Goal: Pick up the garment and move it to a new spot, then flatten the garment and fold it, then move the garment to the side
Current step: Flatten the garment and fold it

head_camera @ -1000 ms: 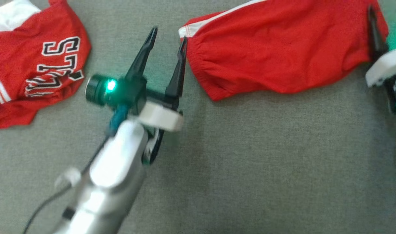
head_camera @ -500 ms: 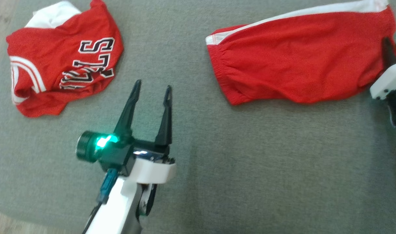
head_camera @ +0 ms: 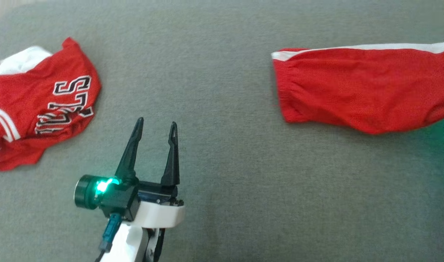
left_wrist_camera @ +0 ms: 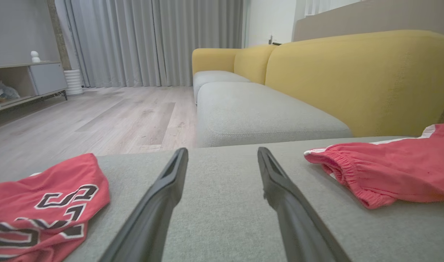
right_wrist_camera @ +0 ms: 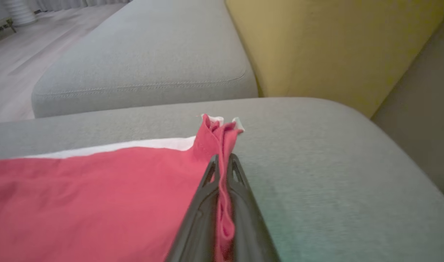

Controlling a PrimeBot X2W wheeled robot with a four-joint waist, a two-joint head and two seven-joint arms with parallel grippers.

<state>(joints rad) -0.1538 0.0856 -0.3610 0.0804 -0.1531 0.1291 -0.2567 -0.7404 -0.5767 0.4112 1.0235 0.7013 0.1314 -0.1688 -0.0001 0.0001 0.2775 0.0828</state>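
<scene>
The garment (head_camera: 360,91) is a pair of red shorts with a white side stripe, lying stretched across the grey cushion (head_camera: 225,163) at the right. In the right wrist view my right gripper (right_wrist_camera: 223,157) is shut on a bunched corner of the garment (right_wrist_camera: 79,200), and red cloth is pinched between the two fingers. My left gripper (head_camera: 156,122) stands open over bare cushion, well left of the garment's elastic waistband and holding nothing. In the left wrist view the left gripper (left_wrist_camera: 222,151) has the garment (left_wrist_camera: 389,174) off to its right.
A crumpled red jersey (head_camera: 36,105) with black-and-white lettering lies at the cushion's left, also seen as the jersey (left_wrist_camera: 43,203) in the left wrist view. A yellow sofa backrest (left_wrist_camera: 353,80) rises behind. A second grey cushion (left_wrist_camera: 258,112) and wooden floor (left_wrist_camera: 98,120) lie beyond.
The head camera has shifted. My right gripper has shut on the garment's corner and the garment has slid right, away from the jersey. My left gripper has drawn back from the waistband, still open.
</scene>
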